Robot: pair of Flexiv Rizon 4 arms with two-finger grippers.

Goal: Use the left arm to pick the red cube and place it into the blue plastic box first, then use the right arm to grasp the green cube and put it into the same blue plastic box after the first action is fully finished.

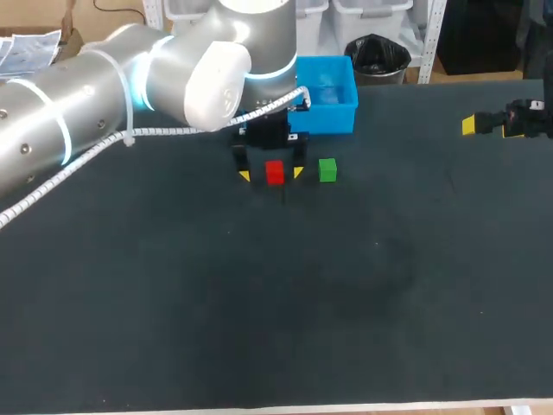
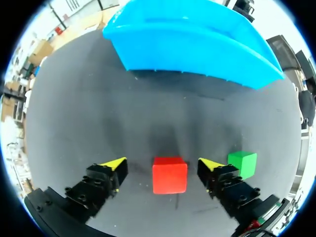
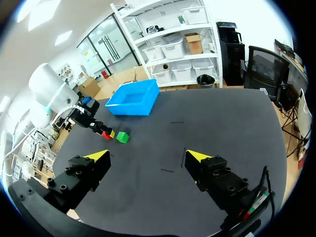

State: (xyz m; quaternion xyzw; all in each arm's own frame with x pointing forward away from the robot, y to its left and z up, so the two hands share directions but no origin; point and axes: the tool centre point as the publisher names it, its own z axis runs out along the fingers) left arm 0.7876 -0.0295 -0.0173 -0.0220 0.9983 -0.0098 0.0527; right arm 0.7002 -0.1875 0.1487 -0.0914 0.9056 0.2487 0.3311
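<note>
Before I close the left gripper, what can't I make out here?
Box inside: left arm covers part in head view; left wrist view does not show its floor.
Red cube: tiny in right wrist view, partly behind left gripper.
Right gripper: one tip shows only partly in head view.

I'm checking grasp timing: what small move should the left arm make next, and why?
Probably close the left hand on the red cube: the cube sits between its open fingers, with a gap showing on each side, so nothing grips it yet.
</note>
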